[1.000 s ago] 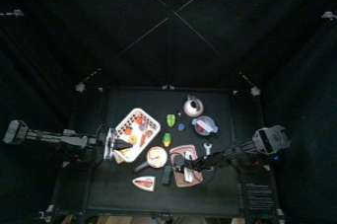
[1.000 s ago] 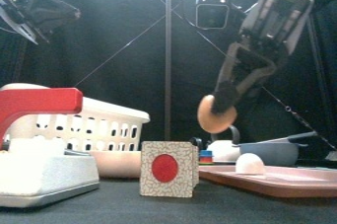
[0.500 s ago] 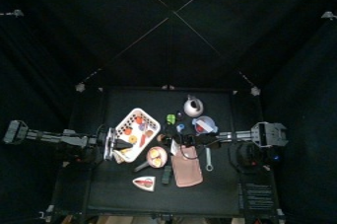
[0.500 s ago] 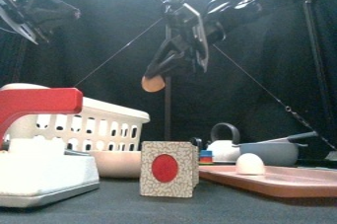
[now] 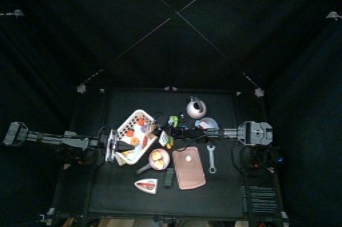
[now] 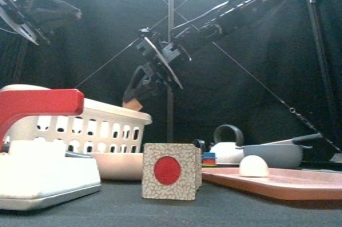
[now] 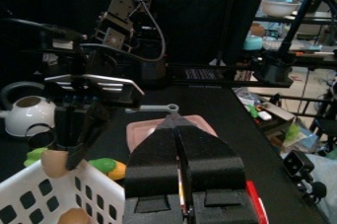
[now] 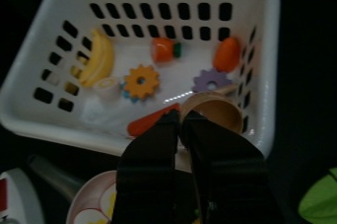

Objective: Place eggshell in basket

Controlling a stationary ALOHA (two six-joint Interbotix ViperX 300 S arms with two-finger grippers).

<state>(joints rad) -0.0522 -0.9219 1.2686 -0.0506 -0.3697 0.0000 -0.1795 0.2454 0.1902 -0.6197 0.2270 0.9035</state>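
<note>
The right arm reached across the middle of the table from the right side, stretched long and nearly level, with its wrist bent so that the right gripper (image 6: 138, 89) pointed downward over the near-right corner of the basket (image 6: 91, 134). Its two jaws stood only a little apart and were closed on the eggshell (image 8: 211, 115), a pale brown rounded piece that showed between the jaw tips in the right wrist view and beside the basket's wall in the left wrist view (image 7: 55, 159). In the front view the eggshell (image 6: 132, 102) hung just above the basket's rim and did not touch it. In the right wrist view it was above the inside edge of the basket, near the wall. Inside the basket lay several small toy pieces: a yellow banana (image 8: 95, 56), an orange gear (image 8: 141, 82), a purple gear (image 8: 211, 81) and two small red and orange pieces. The left arm was held high at the left side of the table, and the left gripper (image 7: 182, 174) pointed level across the table with its jaws pressed together and holding nothing. Near the basket a pink board (image 6: 297, 182) lay on the table with a white egg-shaped thing (image 6: 254, 166) on it.
</note>
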